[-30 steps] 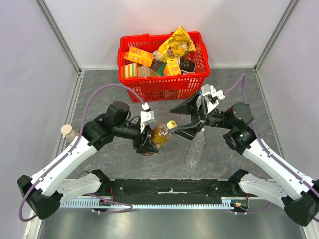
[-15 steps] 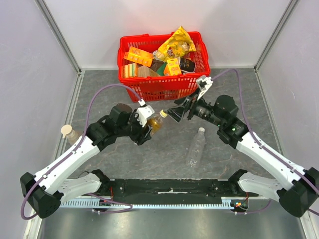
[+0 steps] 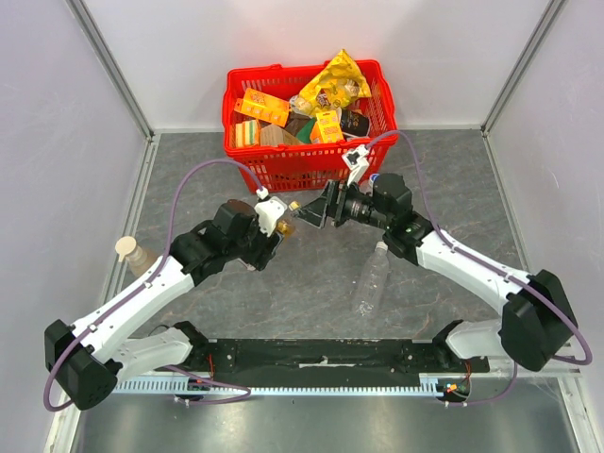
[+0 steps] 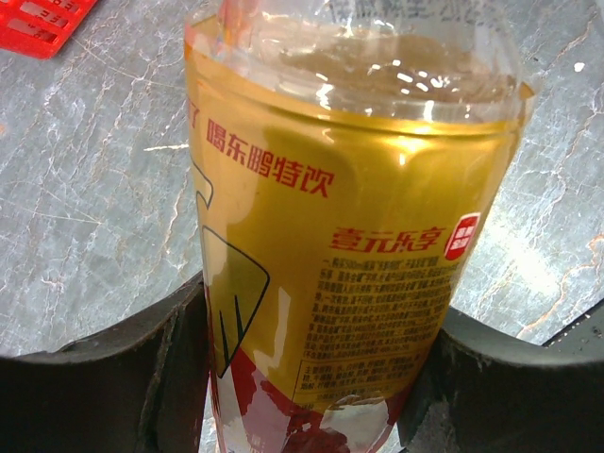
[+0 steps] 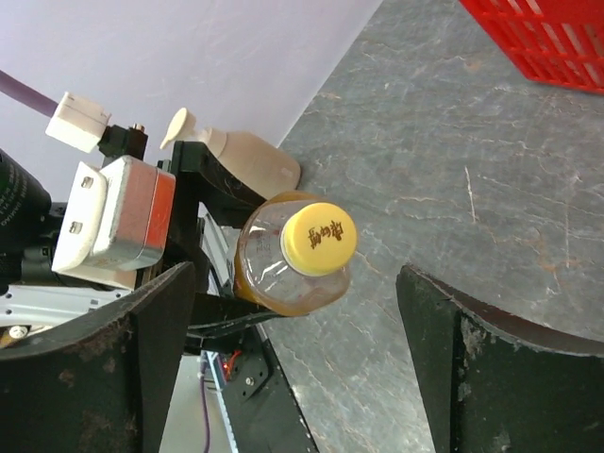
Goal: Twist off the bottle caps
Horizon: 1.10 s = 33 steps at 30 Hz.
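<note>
My left gripper (image 3: 276, 229) is shut on a yellow-labelled bottle of amber drink (image 4: 349, 236), its fingers clamping the lower body on both sides. The left gripper (image 4: 307, 377) holds the bottle off the table, neck pointing at my right gripper. The bottle's yellow cap (image 5: 321, 238) is on the bottle and faces the right wrist camera; it shows small in the top view (image 3: 295, 205). My right gripper (image 3: 311, 215) is open, jaws wide apart on either side of the cap without touching it (image 5: 297, 283). A clear bottle (image 3: 370, 283) with a white cap (image 3: 380, 247) lies on the table. The blue cap shows in the top view, by my right gripper's wrist.
A red basket (image 3: 311, 168) full of packets stands at the back, just behind both grippers. A brownish bottle with a wide beige cap (image 3: 126, 247) stands by the left wall; it also shows in the right wrist view (image 5: 241, 159). The arm bases' rail (image 3: 321, 354) runs along the near edge.
My left gripper has carried the amber bottle back and left, toward the basket. My right gripper has swung left, away from the clear bottle, and now faces the yellow cap.
</note>
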### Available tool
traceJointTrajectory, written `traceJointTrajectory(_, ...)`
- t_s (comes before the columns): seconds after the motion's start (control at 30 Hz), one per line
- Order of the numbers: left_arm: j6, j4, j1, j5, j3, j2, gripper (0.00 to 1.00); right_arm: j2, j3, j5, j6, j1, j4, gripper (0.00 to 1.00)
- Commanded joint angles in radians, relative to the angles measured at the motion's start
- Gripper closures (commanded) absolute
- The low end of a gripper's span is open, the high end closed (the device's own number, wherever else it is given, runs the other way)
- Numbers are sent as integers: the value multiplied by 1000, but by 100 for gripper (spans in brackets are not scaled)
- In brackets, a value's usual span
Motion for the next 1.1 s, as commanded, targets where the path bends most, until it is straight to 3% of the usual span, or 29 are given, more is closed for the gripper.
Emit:
traceJointTrajectory(0.0, -36, 24, -4, -28, 2, 0, 46, 45, 2, -37, 78, 3, 113, 11)
traceJointTrajectory(0.2, -38, 23, -4, -26, 0, 7, 46, 111, 14, -41, 110, 3, 124, 30)
traceJointTrajectory(0.33, -36, 24, -5, -20, 0, 7, 46, 130, 19, -41, 125, 3, 153, 37)
traceJointTrajectory(0.6, -36, 24, -3, -23, -1, 16, 46, 131, 36, -40, 144, 1, 176, 32)
traceJointTrajectory(1.07, -35, 24, -7, -28, -4, 10, 46, 136, 28, -12, 193, -6, 193, 36)
